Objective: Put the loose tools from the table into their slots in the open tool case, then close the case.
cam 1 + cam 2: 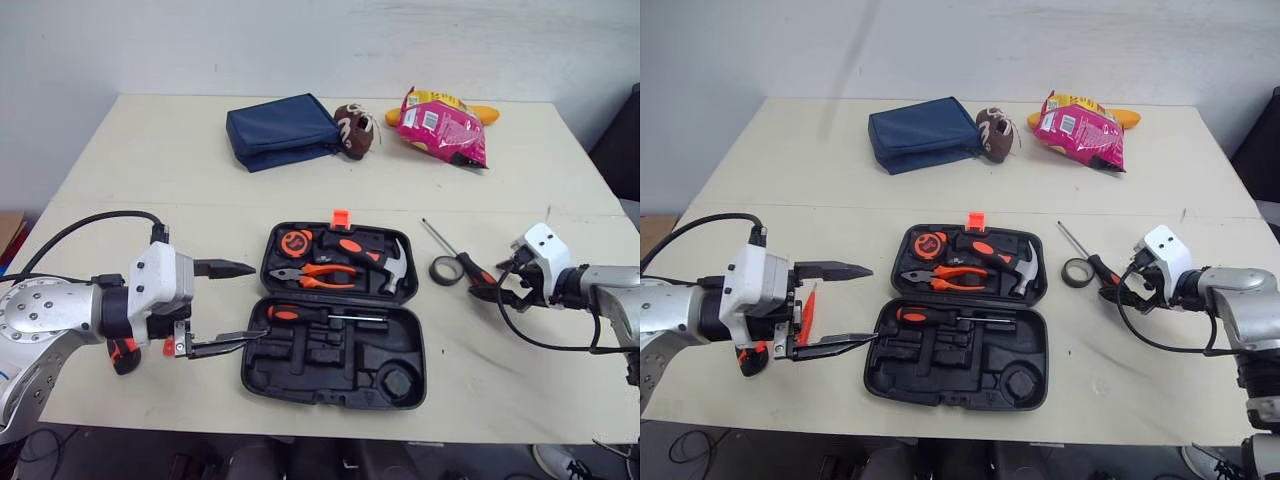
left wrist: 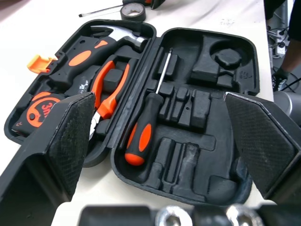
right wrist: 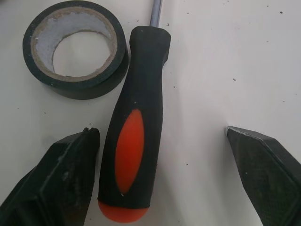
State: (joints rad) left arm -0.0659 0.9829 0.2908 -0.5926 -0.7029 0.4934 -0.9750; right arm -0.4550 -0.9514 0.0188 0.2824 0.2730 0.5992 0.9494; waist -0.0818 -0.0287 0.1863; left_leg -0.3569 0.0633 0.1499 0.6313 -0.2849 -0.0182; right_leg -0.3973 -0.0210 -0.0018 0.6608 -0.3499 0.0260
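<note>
The black moulded plastic tool case (image 1: 300, 385) lies open near the middle of the pale table (image 1: 150, 180). Its far half already holds the steel hammer with the black and orange handle (image 1: 385, 265), the orange-handled pliers (image 1: 320, 272) and the orange and black tape measure (image 1: 295, 241). In its near half one black and orange screwdriver (image 1: 300, 313) sits in its groove, and several recesses around it are empty.

I judge the job about half done. Just to the right of the case a second black and orange screwdriver (image 3: 131, 155) lies loose, touching a black roll of tape (image 3: 80, 87). Both need seating, and then the lid must be shut.

My right pincer (image 3: 160, 133) is spread wide on either side of that loose screwdriver's handle, gripping nothing yet. My left pincer (image 1: 228, 305) hangs just left of the case, also spread wide and empty. Under that wrist lies something orange and black (image 1: 120, 355) that I cannot make out; it may be another loose tool.
</note>
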